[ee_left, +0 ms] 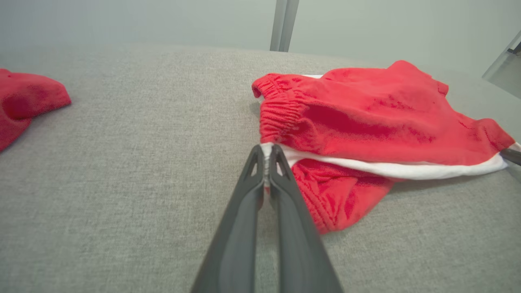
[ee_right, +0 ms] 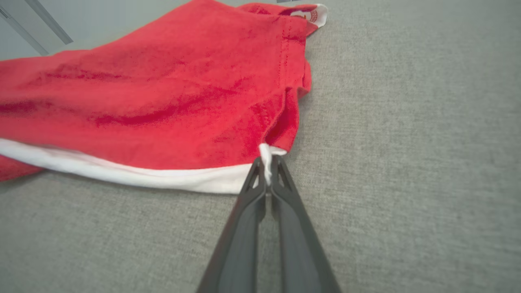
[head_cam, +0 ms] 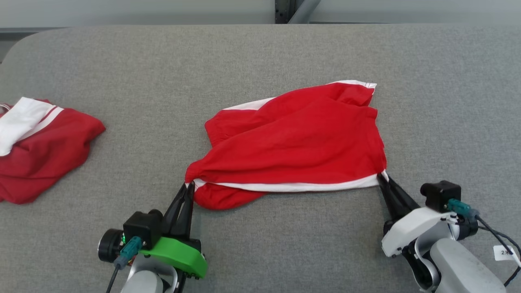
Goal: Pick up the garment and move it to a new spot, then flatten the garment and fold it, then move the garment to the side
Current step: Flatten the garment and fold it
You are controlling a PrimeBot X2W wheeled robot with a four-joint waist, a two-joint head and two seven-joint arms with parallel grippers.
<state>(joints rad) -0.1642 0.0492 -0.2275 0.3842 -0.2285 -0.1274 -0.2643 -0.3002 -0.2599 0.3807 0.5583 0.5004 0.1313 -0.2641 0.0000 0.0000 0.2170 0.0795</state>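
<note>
Red garment [head_cam: 293, 138]: your left fingers [ee_left: 287, 203] and right fingers [ee_right: 285, 211] are both clamped on the ends of its white hem [head_cam: 293, 187]. Lift together and keep that hem taut.

Head cam looks down; wrist cams low, close, share garment [head_cam: 293, 138].

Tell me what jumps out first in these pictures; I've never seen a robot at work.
A bright red garment edged in white lies in the middle of the grey table. The left gripper and the right gripper, each with two long dark fingers, are shut on its two near corners, one on each side. A second garment, red and white, lies crumpled at the table's left edge.
</note>
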